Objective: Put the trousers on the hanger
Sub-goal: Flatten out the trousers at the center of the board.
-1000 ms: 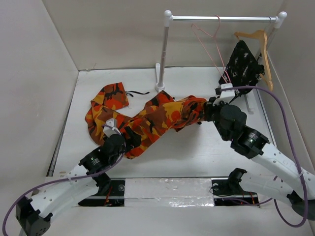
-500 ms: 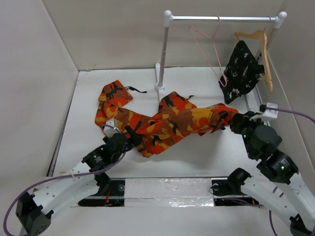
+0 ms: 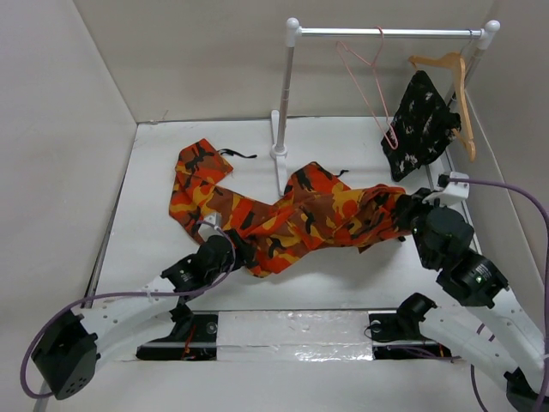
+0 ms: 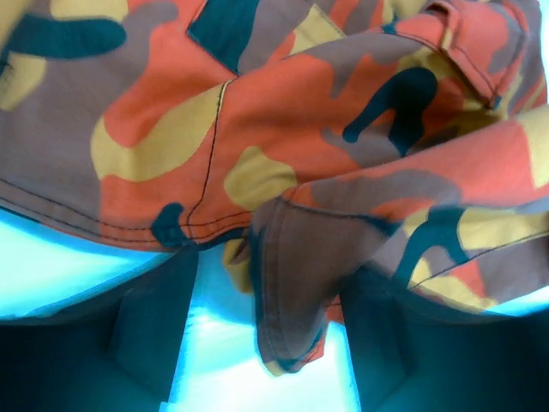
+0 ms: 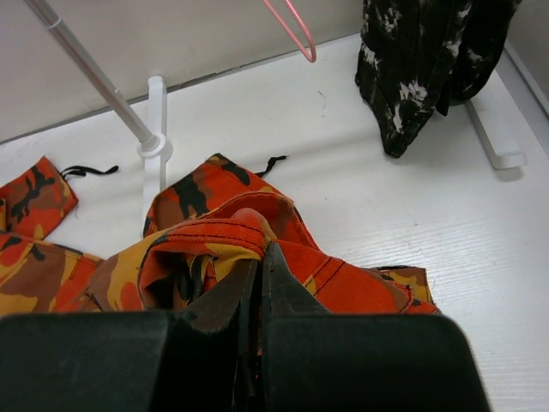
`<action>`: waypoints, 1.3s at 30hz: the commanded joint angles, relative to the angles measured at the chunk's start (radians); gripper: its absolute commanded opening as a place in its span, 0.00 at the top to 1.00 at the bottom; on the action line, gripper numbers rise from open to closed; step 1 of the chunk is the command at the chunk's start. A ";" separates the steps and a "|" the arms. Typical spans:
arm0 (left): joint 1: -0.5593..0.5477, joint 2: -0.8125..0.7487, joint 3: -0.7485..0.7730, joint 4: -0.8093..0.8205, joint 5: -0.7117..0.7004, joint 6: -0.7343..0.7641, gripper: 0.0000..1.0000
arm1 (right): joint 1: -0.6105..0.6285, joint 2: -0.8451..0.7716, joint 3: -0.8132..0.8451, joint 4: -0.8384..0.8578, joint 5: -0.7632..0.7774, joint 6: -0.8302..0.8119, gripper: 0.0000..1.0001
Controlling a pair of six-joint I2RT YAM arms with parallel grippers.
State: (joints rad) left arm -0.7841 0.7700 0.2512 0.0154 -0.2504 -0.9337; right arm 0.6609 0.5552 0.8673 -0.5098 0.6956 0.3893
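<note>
The camouflage trousers (image 3: 292,215) lie stretched across the table from back left to right. My right gripper (image 3: 403,210) is shut on their right end, and the right wrist view shows orange fabric (image 5: 232,232) pinched between the closed fingers of that gripper (image 5: 260,249). My left gripper (image 3: 236,249) sits at the trousers' near edge. In the left wrist view it (image 4: 273,279) is open, with a hanging fold of fabric (image 4: 292,283) between its fingers and a gap on each side. The pink wire hanger (image 3: 369,86) hangs on the rail, with its lower corner (image 5: 296,30) in the right wrist view.
A white clothes rack stands at the back, with its left post (image 3: 284,94) just behind the trousers and a foot (image 5: 493,129) at the right. A wooden hanger (image 3: 455,77) holds a black speckled garment (image 3: 420,124) beside the pink one. Walls enclose the table.
My right gripper has pulled the trousers' end to the right and nearer, stretching them out. My left gripper has moved right along their near edge, and its jaws have narrowed around a fold.
</note>
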 commanded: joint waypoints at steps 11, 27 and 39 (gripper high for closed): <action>0.600 0.260 0.805 -0.018 0.103 0.254 1.00 | -0.007 0.201 0.297 0.189 -0.134 -0.159 1.00; 0.669 0.067 1.043 -0.345 -0.019 0.464 0.86 | 0.014 -0.034 0.061 0.014 -0.459 -0.072 1.00; 0.669 -0.287 0.683 -0.448 -0.095 0.412 0.34 | 0.034 -0.173 -0.159 -0.062 -0.847 0.045 1.00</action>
State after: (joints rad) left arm -0.1223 0.5087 0.9073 -0.4847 -0.3115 -0.5247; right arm 0.6895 0.3599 0.6849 -0.6029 -0.0189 0.4099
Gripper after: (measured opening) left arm 0.655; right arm 0.026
